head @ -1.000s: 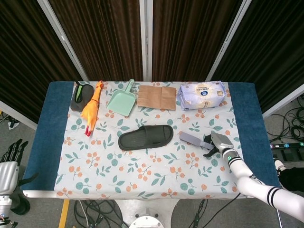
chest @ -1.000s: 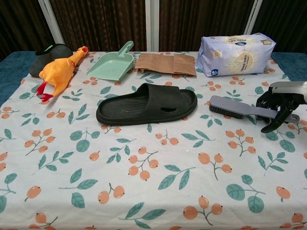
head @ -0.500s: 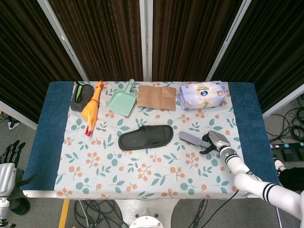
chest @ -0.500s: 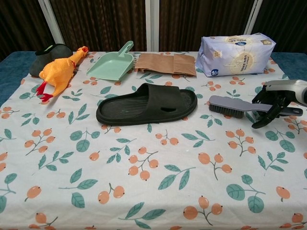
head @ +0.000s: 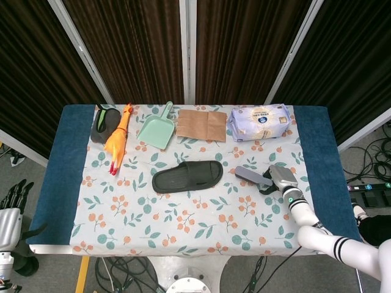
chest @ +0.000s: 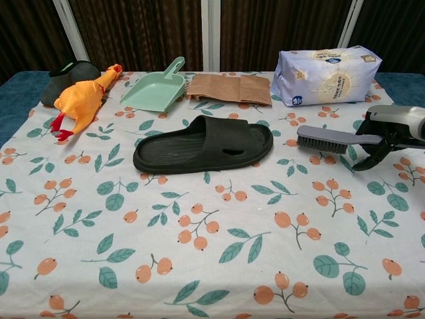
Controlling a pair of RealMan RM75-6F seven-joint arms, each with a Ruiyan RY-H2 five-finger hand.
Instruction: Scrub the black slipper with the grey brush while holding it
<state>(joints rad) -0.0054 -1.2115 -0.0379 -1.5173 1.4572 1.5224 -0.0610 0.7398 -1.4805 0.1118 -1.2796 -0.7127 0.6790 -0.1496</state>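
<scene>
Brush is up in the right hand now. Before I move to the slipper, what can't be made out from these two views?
- Right hand, chest view: cut off by the right edge; its fingers wrap the grey brush handle, hiding the contact.
- Left hand, head view: at the left edge beside the table; absent from the chest view.
- Black slipper: underside hidden in both views.
- Tissue pack: print too small to read.

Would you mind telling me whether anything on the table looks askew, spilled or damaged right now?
Nothing stands out. The black slipper lies flat and intact, the right hand holds the grey brush by its handle, bristles down, and nothing has spilled.
</scene>
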